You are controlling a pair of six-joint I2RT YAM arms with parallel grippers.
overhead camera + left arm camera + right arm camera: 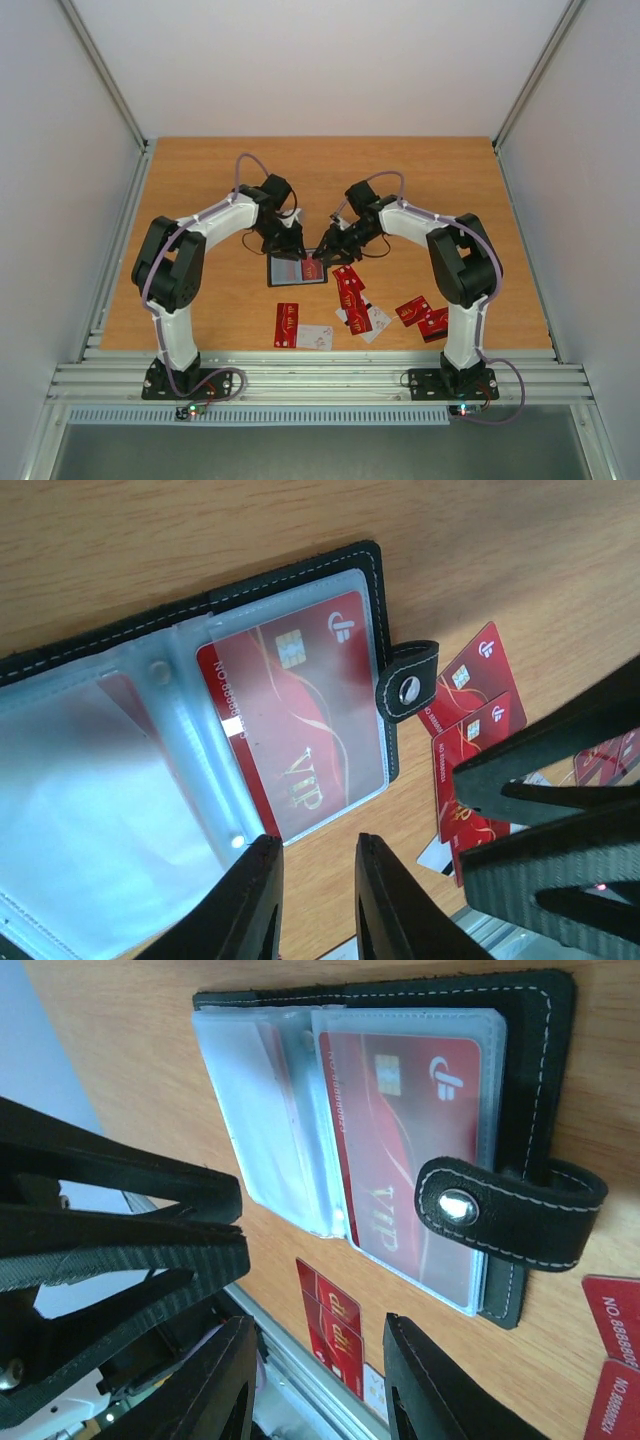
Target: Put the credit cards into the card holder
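Red VIP card (pixel 300 730) sits in black stitched holder (pixel 372 580); maybe nine loose cards (pixel 286 325) remain. Left gripper (pixel 318 860) and right gripper (pixel 318 1345) gape empty.

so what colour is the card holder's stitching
White, against the black card holder; clearest in the right wrist view.

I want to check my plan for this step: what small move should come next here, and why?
Probably the left gripper should close and push the red card the rest of the way into its sleeve. One red VIP card already sits in a clear sleeve of the open card holder, the gripper's jaws stand open and empty, and that card isn't all the way in yet.
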